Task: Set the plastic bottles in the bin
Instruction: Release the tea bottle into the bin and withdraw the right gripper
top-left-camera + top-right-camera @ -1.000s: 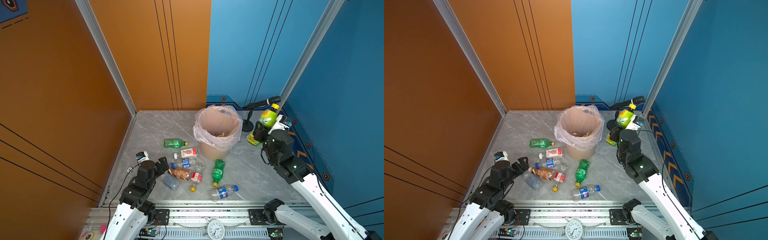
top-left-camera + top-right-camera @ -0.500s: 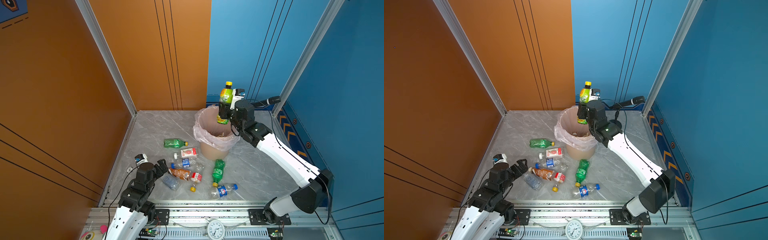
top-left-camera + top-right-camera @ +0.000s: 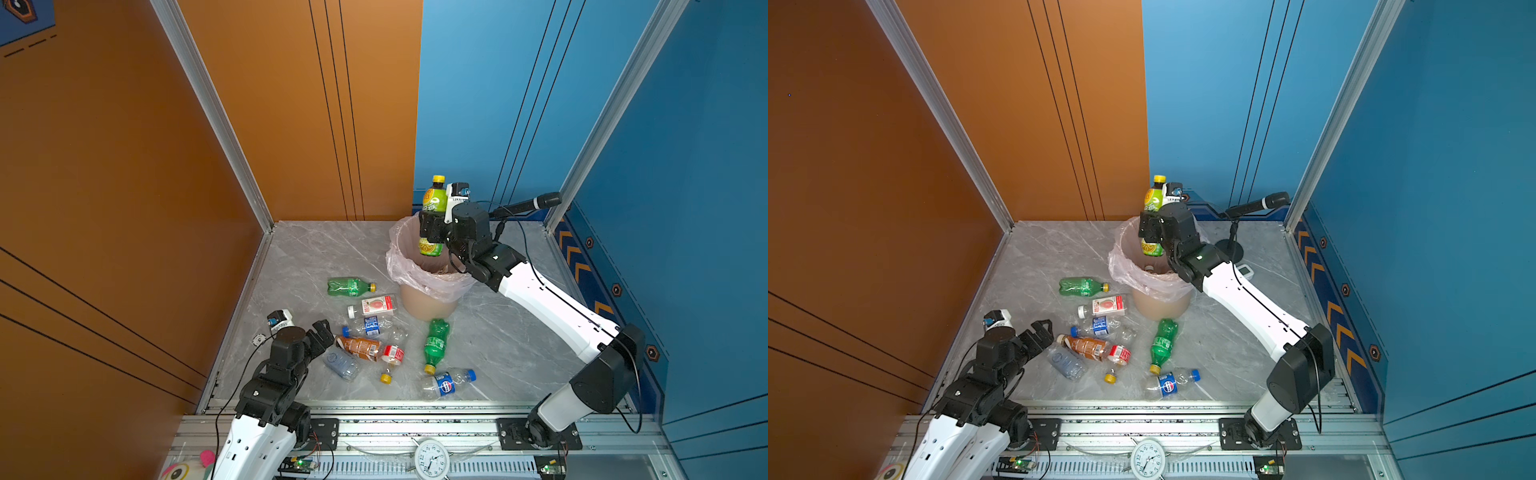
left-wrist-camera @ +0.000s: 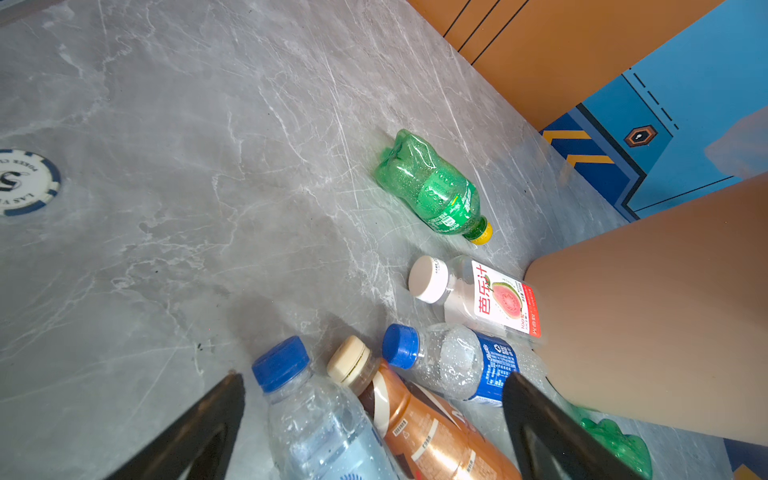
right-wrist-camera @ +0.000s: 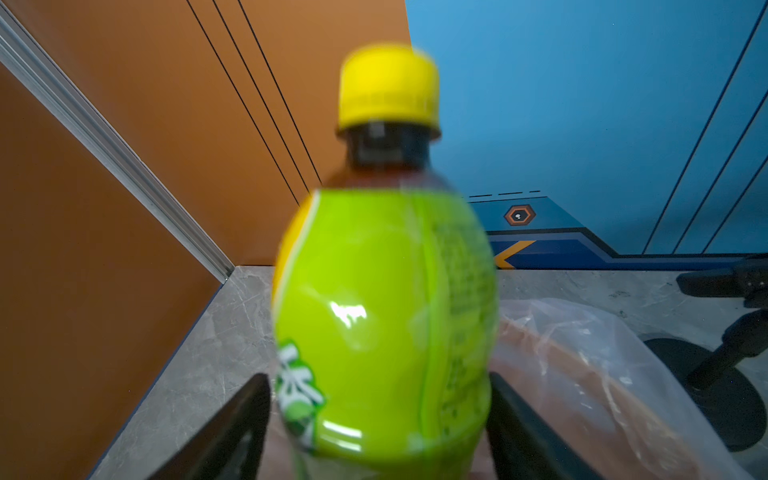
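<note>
- The right gripper (image 3: 432, 228) has its jaws standing on either side of a yellow-green tea bottle (image 3: 434, 201), close against the bottle's sides. The wrist view shows the bottle (image 5: 374, 291) blurred, so I cannot tell whether the jaws are pressing on it or are letting go.
- The bottle is upright. Its yellow cap is above the jaws and its base is below them.
- Directly beneath the jaws is the open mouth of the bin (image 3: 428, 301), a beige bucket lined with a pinkish bag (image 3: 415, 272). The bottle's base hangs over that opening.
- The left gripper (image 3: 323, 336) is low over the marble floor with its jaws spread wide and nothing in their grasp.
- Below the left jaws lie the necks of a clear blue-capped water bottle (image 4: 316, 419) and a brown cream-capped bottle (image 4: 419, 432), side by side and touching.
- Just ahead of the jaws is a clear bottle with a blue label (image 4: 465, 365), and past it a white-capped guava juice bottle (image 4: 494, 299) lies against the bin's wall.
- Farther ahead of the jaws, apart from the others, lies a crushed green bottle (image 4: 432, 191) with a yellow cap.
- Off to one side of the left jaws, well apart from them, lies a poker chip (image 4: 25, 183).
- Another green bottle (image 3: 436, 343) and a Pepsi bottle (image 3: 446, 384) lie on the floor near the bin, away from both grippers.
</note>
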You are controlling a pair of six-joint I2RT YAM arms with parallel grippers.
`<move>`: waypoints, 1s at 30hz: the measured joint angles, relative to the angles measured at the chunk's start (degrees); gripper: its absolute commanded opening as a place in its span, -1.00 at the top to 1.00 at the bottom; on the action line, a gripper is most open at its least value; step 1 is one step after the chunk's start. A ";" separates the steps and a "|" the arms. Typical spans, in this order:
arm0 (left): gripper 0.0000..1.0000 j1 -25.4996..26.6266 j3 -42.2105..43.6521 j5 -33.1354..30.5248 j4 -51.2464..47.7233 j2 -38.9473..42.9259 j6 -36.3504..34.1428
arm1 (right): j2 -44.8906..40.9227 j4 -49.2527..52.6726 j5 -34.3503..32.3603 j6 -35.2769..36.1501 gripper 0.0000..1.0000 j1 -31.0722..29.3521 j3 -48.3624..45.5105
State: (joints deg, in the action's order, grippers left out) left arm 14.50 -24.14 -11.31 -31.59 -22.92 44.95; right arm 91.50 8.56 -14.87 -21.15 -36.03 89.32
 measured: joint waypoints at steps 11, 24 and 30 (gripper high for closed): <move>-0.95 -0.70 0.33 0.76 0.07 -0.28 0.15 | -14.43 1.16 -1.97 -0.70 -1.00 -0.09 -11.13; -0.95 -1.11 0.92 2.47 0.00 -2.05 1.97 | -49.81 14.71 -12.04 -16.41 -0.99 1.64 -46.97; -0.95 -1.11 1.31 4.59 -1.81 -2.47 3.48 | -49.16 16.65 -12.39 -19.15 -1.00 1.99 -47.54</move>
State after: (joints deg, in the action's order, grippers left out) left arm 13.39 -22.83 -6.72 -33.41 -25.39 48.42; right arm 42.35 25.21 -27.27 -40.29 -34.04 41.78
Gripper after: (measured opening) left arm 0.992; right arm 0.996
